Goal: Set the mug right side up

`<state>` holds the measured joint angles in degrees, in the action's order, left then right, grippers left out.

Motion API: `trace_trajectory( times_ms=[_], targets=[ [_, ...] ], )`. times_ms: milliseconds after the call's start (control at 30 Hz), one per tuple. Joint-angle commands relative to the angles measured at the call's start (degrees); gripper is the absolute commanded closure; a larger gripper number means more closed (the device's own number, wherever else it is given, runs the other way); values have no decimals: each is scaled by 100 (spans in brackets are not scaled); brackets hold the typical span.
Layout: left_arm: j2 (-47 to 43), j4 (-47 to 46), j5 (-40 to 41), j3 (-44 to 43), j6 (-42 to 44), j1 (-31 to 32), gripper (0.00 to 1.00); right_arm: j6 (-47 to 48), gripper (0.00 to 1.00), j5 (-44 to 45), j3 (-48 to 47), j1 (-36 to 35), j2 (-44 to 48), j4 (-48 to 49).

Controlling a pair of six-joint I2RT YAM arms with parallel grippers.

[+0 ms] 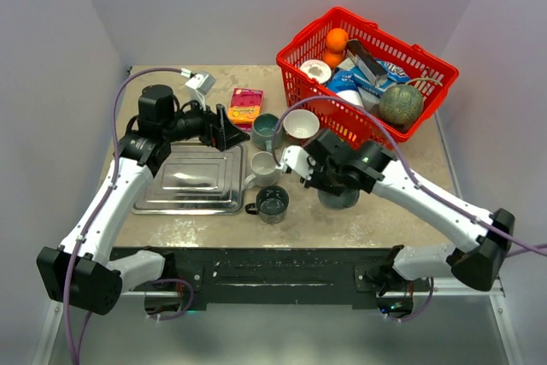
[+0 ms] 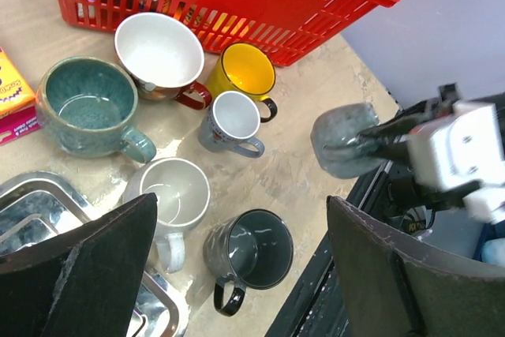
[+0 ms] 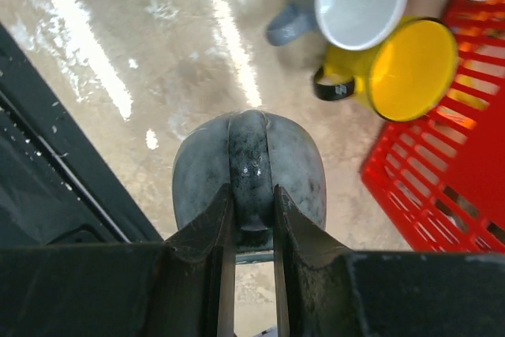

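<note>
Pinching the handle [image 3: 251, 159] of the grey mug [image 3: 300, 175], the right gripper [image 3: 252, 207] has its jaws narrow and clamped on that loop. The mug sits straight ahead of the fingertips with no mouth showing, so I judge it not yet righted. Best play now: roll the wrist slowly so the handle doesn't slip, then lower the mug. Beside the jaws runs the dark table edge [image 3: 55, 155]; beyond them the yellow mug [image 3: 410, 69] and red basket [image 3: 442, 179] crowd close. The left gripper [image 2: 241, 211] hovers wide, holding nothing.
</note>
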<state>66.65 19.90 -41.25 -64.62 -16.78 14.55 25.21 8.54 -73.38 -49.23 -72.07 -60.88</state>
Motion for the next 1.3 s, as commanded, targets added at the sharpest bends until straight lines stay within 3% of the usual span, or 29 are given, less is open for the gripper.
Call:
trace_trajectory(
  times_ms=[0, 433, 867, 1000, 1033, 1267],
  targets=[
    [-82, 93, 161, -147, 183, 22, 8, 116, 100, 245, 52, -306, -472, 68],
    [-530, 357, 689, -200, 333, 13, 8, 107, 100, 123, 96, -491, -1537, 331],
    [-759, 550, 698, -103, 535, 13, 8, -324, 100, 359, -764, -587, -2671, 498],
    [-777, 594, 628, -147, 614, 13, 7, -385, 82, 360, -826, -605, -2864, 481],
    [-768, 594, 619, -191, 614, 13, 7, -385, 70, 351, -835, -622, -2891, 472],
    [-689, 585, 592, -305, 605, 13, 7, -456, 40, 351, -1029, -684, -2953, 314]
  ],
)
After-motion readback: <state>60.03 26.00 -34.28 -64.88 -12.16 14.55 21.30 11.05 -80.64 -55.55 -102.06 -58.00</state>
